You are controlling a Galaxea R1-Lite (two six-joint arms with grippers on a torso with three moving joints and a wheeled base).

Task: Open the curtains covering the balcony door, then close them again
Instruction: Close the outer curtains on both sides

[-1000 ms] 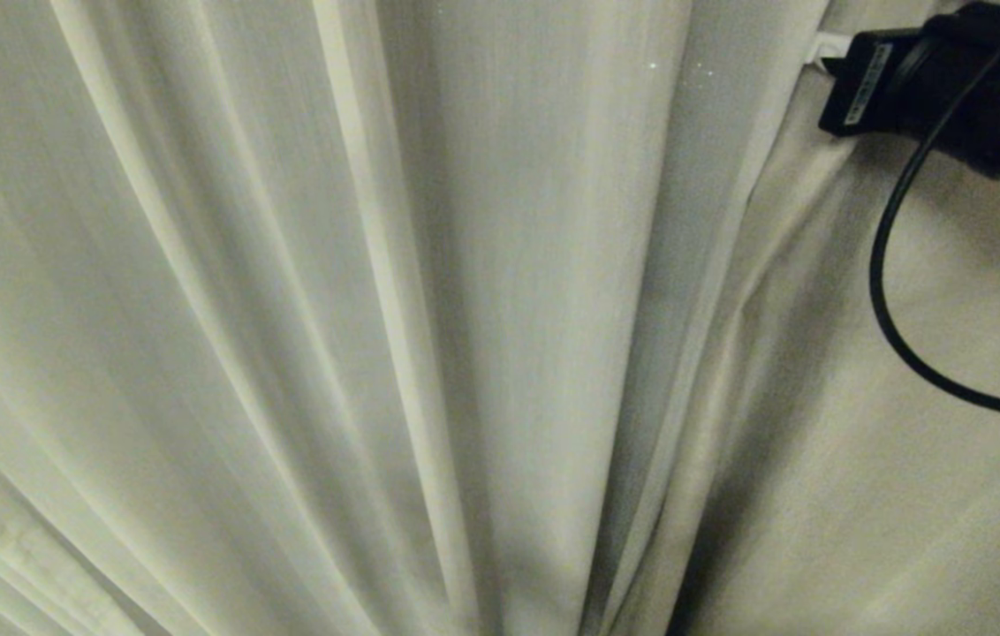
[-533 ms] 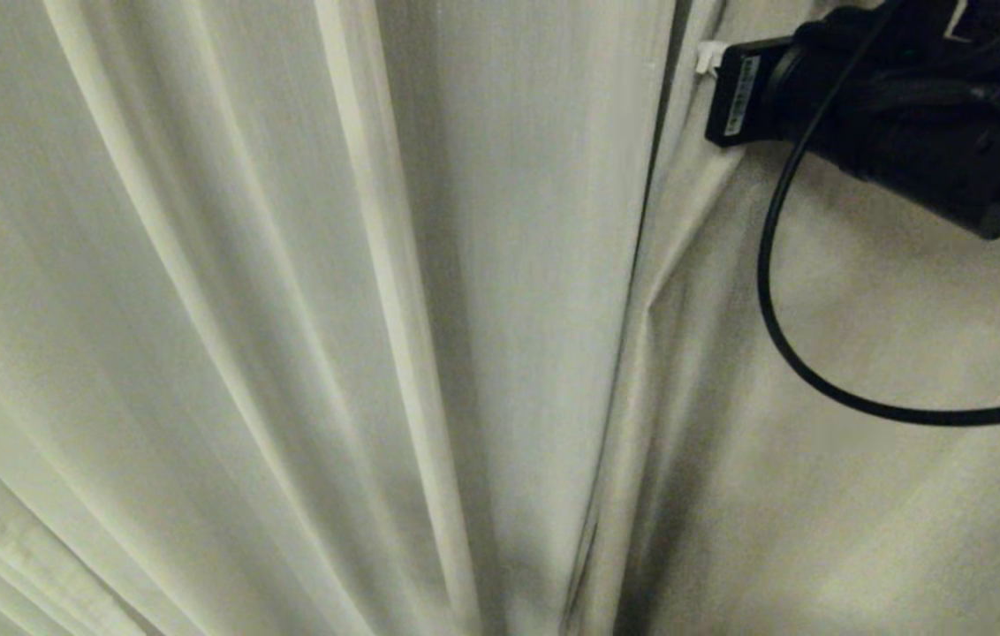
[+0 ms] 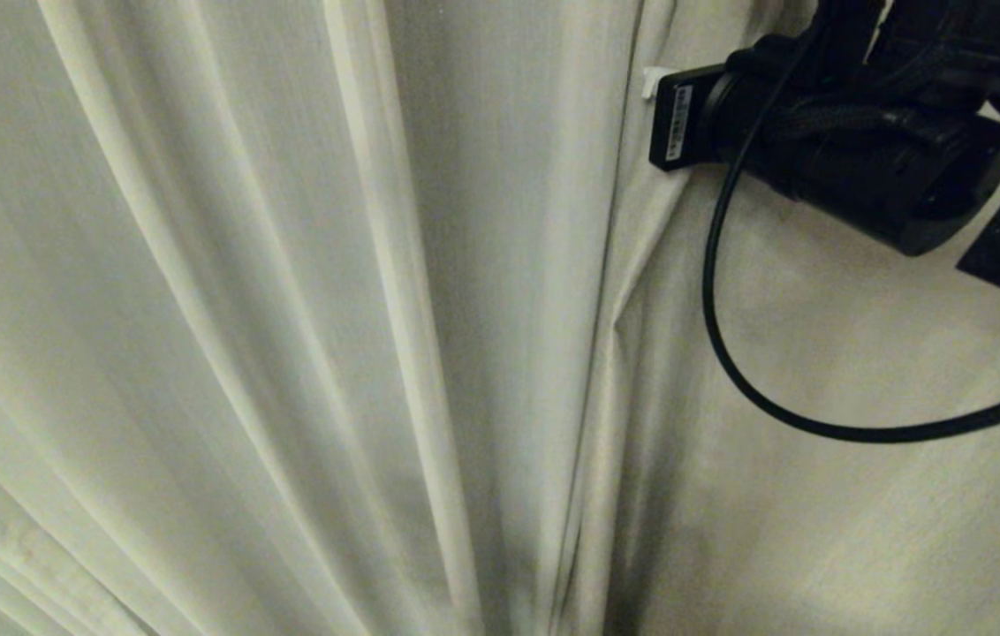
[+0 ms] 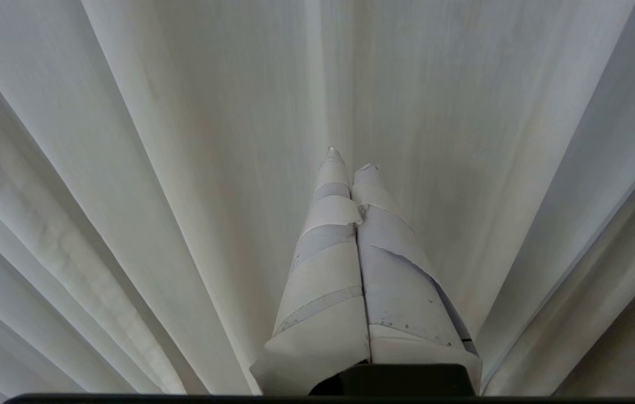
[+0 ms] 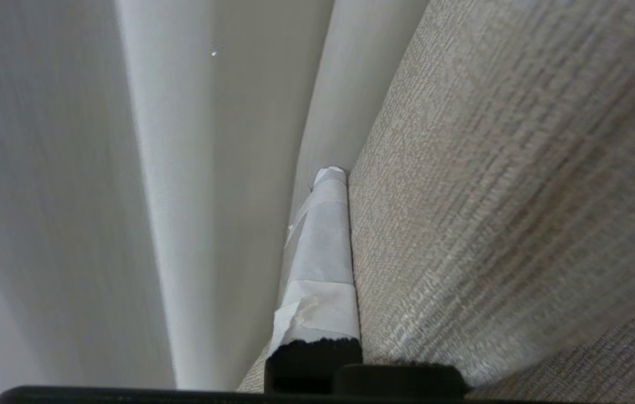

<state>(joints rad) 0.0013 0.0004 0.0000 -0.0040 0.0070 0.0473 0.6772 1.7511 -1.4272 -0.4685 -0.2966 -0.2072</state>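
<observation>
- The black right arm, with its right gripper (image 5: 328, 185), has moved toward the middle of the head view since a second ago, and the edge of the right-hand panel has shifted with it.
- The tall cream pleated fabric curtains (image 3: 288, 309) fill every view. The two panels meet at a dark seam (image 3: 606, 291) just beside the gripper.
- The right gripper is clenched, and its taped fingers (image 5: 320, 252) are tucked between the folds, with coarse woven cloth pressed against one side. I think it is pinching a panel and drawing it sideways.
- No glass door shows yet, so the opening has hardly begun.
- The left gripper (image 4: 351, 163) is clenched on nothing, pointing at the curtains without touching them.
- A looping black cable (image 3: 730, 353) hangs from the right arm and could snag the cloth.
</observation>
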